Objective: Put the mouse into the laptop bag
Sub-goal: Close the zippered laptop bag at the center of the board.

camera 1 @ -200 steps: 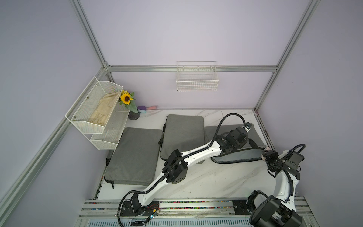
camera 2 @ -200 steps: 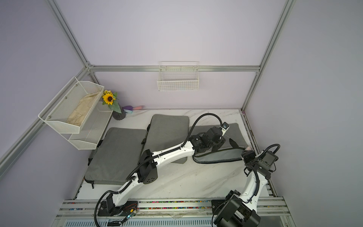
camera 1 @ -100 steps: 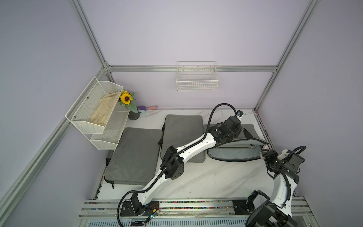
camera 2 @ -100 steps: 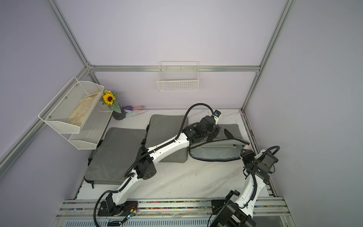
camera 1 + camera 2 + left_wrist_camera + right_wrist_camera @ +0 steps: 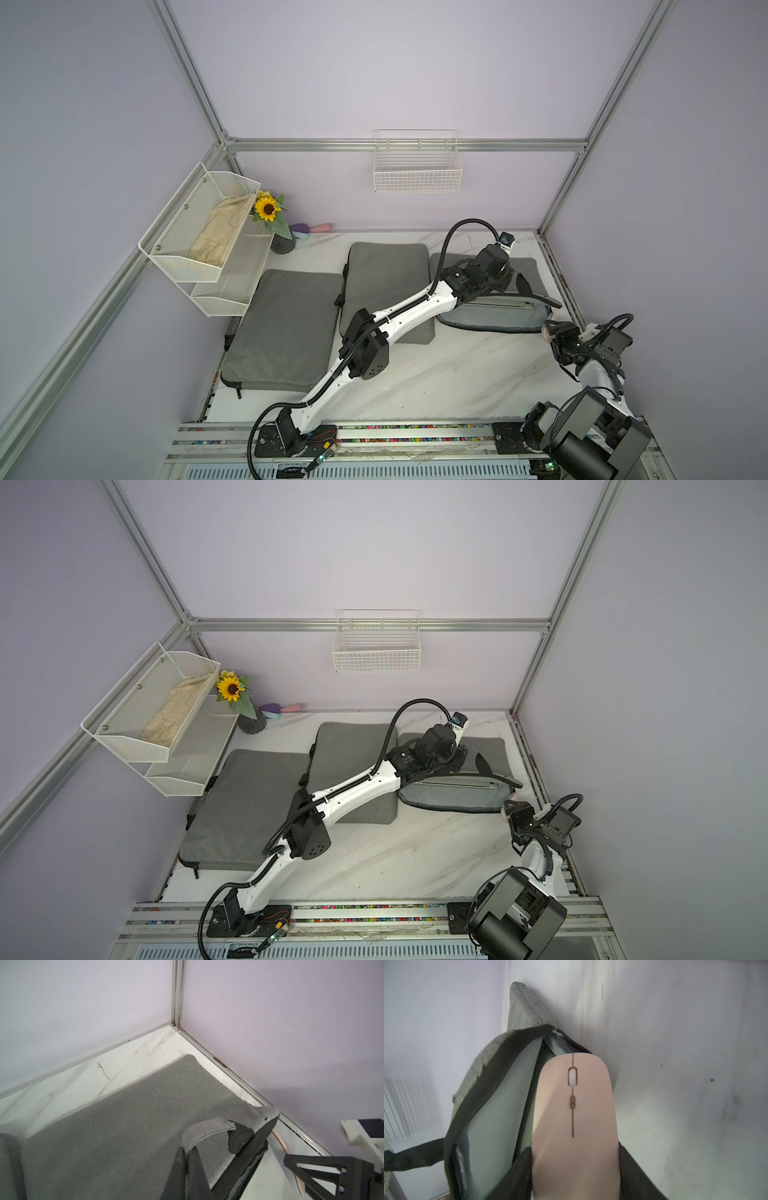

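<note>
Mouse point(image 5: 574, 1118) is sitting pinched across its sides in the right gripper point(image 5: 575, 1149), nose pointing at the zipper end of the laptop bag point(image 5: 490, 320), just beside the mouth but not yet inside it. In a top view it is showing as a small pink patch point(image 5: 550, 323) at the bag's near right corner, above the table point(image 5: 457, 374).

One change is on the other arm. A second ago the left gripper point(image 5: 187, 1153) was a little lower over the bag with the top flap already partly lifted. Now it is clenching the grey handle strap point(image 5: 207, 1128) and has been drawing the flap up and back toward the rear wall, so the mouth is gaping and the pale lining is facing the front. The right arm has been dipping a little meanwhile.

That is making the bag ready to receive: the opening is being held, and the remaining work is likely sliding the mouse sideways into the gap and releasing. The mouth is narrowing to nothing at the zipper end right where the mouse is aiming, so it is risking a snag on the black trim.
</note>
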{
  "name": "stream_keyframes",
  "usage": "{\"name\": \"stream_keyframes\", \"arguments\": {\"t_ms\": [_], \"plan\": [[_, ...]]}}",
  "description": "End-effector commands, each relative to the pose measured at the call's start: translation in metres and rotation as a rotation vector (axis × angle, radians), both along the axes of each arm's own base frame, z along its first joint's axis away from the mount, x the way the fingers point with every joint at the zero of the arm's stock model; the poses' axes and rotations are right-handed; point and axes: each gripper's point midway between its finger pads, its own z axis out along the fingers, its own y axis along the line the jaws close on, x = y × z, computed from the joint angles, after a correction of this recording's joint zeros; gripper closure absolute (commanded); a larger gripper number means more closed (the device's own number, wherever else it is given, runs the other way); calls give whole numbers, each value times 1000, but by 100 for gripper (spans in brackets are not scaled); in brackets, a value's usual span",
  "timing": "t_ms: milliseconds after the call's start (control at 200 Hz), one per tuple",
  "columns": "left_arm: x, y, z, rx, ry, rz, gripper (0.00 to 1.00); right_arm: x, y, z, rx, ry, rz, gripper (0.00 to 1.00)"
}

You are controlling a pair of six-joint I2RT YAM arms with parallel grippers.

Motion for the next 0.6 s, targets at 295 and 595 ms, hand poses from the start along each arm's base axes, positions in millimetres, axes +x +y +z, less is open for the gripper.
{"name": "stream_keyframes", "arguments": {"t_ms": [295, 595], "plan": [[-37, -24, 79, -283, 13, -139, 100, 41, 23, 15, -47, -36, 150, 55], [-36, -21, 68, -248, 9, -124, 100, 34, 0, 4, -121, 51, 19, 50]]}}
